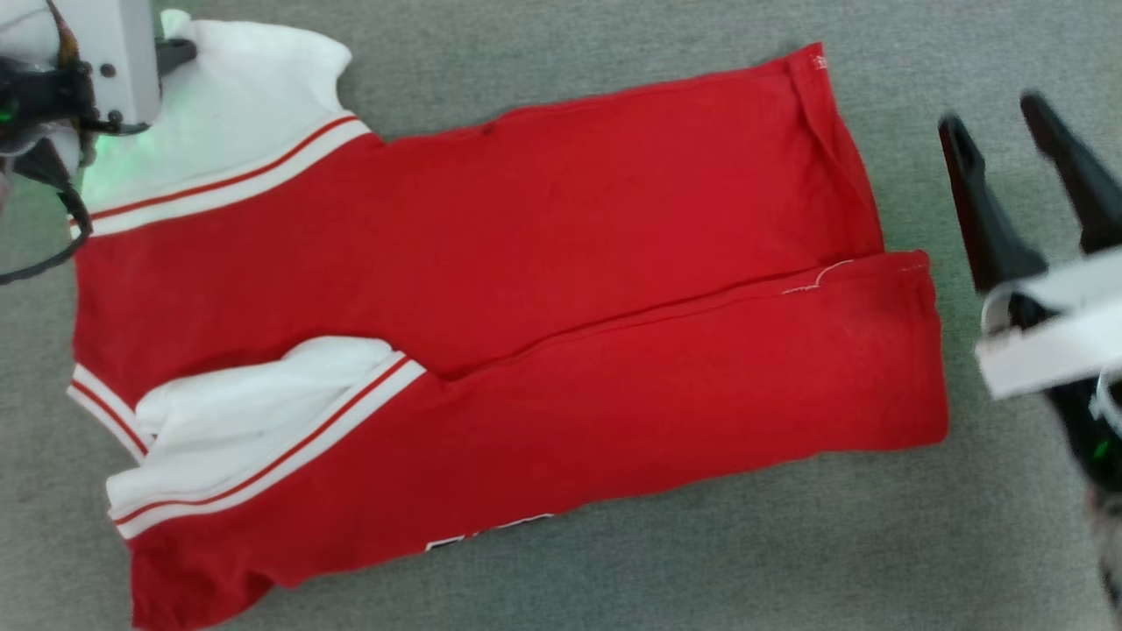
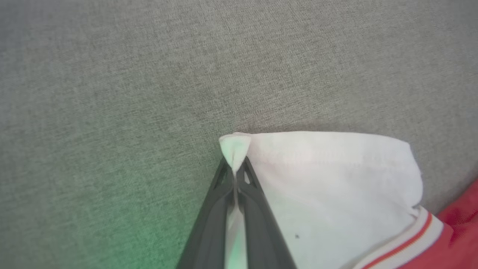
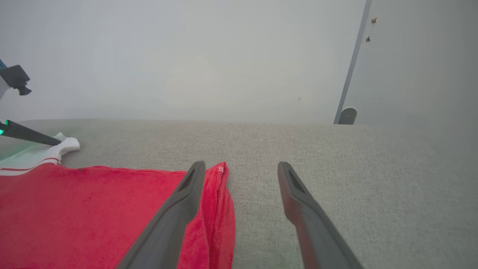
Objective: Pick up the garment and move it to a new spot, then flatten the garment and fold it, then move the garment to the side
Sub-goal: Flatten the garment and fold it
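On the grey fabric surface (image 1: 614, 53) the garment (image 1: 526, 289) lies flat, long axis straight across the head view, with white sleeves at the robot's left and the hem at its right. Left gripper (image 2: 235, 170) has its fingers clamped tight on the far sleeve's corner (image 2: 234, 147), a nub of white cloth poking past the tips. Right gripper (image 1: 995, 118), fingers spread wide and empty, hovers just off the hem end, and the far hem corner (image 3: 221, 170) sits right beside one fingertip. That's the nearer arm for the hem, I'd say: a short reach inward.
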Motion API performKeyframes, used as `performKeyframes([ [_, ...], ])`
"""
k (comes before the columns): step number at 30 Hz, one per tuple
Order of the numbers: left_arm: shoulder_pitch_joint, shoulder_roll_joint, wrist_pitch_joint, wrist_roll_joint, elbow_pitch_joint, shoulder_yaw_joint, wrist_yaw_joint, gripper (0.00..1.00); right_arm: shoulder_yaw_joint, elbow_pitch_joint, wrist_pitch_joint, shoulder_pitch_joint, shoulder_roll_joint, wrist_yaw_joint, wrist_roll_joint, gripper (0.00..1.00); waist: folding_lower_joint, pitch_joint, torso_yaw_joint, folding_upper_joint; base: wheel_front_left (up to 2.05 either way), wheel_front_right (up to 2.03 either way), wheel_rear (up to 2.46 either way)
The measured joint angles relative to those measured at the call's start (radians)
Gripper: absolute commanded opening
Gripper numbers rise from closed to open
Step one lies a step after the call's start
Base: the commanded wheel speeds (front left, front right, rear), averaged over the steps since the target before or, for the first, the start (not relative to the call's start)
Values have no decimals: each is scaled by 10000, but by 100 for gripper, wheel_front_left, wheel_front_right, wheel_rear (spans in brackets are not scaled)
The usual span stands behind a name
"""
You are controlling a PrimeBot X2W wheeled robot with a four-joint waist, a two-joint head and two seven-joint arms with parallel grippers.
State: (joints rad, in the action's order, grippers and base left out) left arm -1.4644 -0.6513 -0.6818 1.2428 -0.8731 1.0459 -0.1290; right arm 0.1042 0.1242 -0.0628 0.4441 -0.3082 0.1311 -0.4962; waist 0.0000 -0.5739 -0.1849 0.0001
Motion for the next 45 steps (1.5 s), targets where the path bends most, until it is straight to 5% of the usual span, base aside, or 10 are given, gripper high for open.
performKeyframes([
  [5,-3,138,403,169,180,167,2,0,951,-773,-2633,1863,-825,2,-88,100,1,5,270,0,0,0,0],
  [17,-10,520,928,614,761,761,0,0,2633,-4126,-8155,5188,-1112,0,-1356,100,0,-100,1103,0,0,0,0],
  [19,-12,558,988,713,903,851,0,0,2754,-4272,-8272,5393,-1179,0,-1490,100,0,-118,1226,0,0,0,0],
  [20,-8,581,1026,800,982,880,0,0,2792,-4341,-8278,5416,-1221,-2,-1547,77,0,-123,1285,0,0,0,0],
  [21,1,612,1062,907,1049,890,0,0,2838,-4353,-8272,5460,-1290,-2,-1615,1,0,-123,1341,0,0,0,0],
  [30,840,721,2428,1944,2197,763,0,0,3037,-4138,-6378,4730,-1964,-2,-2092,0,0,374,1846,0,0,0,0],
  [37,2064,-548,4017,2688,4886,360,0,0,3467,-3066,-5338,3630,-2823,-2,-2522,0,0,1370,2113,0,0,0,0],
  [45,3996,-2182,5281,2729,7622,711,0,0,3338,-1607,-5323,1845,-3969,0,-2995,0,0,2271,2623,0,0,0,0],
])
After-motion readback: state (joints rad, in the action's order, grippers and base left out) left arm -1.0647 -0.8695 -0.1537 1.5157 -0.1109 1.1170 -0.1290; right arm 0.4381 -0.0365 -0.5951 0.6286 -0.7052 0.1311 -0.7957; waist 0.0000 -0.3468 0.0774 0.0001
